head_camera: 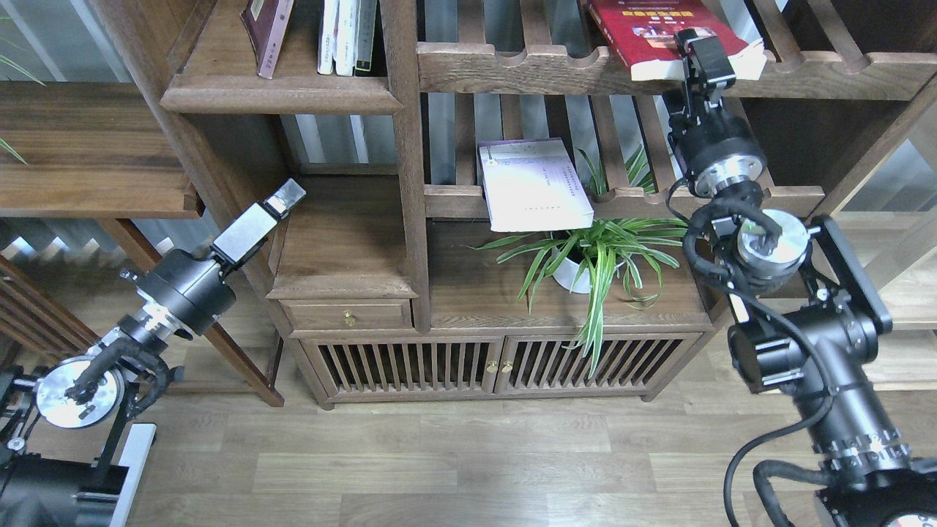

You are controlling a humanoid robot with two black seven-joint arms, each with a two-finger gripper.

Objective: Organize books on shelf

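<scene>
The right gripper (701, 55) is held against the red book's (659, 29) front edge on the slatted rack (527, 69); its grip cannot be told. The left gripper (285, 197) is seen clenched, empty.

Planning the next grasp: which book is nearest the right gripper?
The red book on the top slatted rack; the right gripper is at its front edge. The pale book and maroon book lie farther left.

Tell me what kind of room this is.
Probably a home study or showroom: a dark wooden bookcase holding books, a potted spider plant on its cabinet, and wood plank flooring.
</scene>
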